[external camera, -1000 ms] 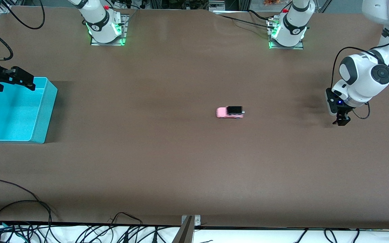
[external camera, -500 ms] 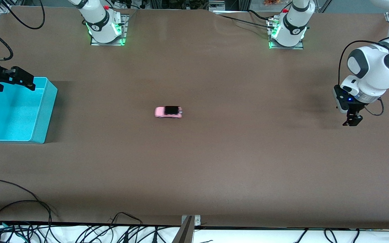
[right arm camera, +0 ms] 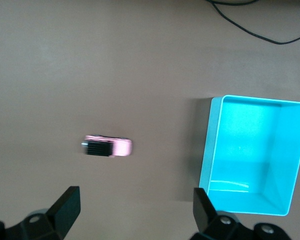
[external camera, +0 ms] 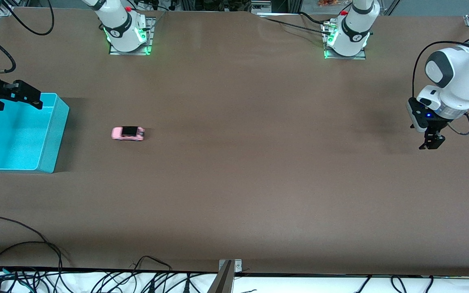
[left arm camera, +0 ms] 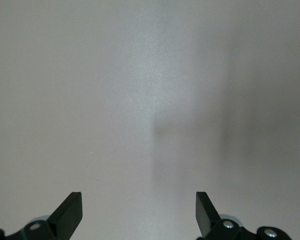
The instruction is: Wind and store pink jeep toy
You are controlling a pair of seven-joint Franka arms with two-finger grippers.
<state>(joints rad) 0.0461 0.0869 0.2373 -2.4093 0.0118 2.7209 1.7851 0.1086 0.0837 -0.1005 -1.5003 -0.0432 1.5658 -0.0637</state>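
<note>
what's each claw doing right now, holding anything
Left claw: open, empty, over bare table at the left arm's end.
Right claw: open, empty, over the bin; jeep on the table beside the bin.

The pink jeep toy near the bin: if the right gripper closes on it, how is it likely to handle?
The pink jeep toy sits on its small wheels on bare table, so a nudge along its length would probably roll it. It is tiny beside the turquoise bin, so likely light. Its boxy body looks rigid.
</note>
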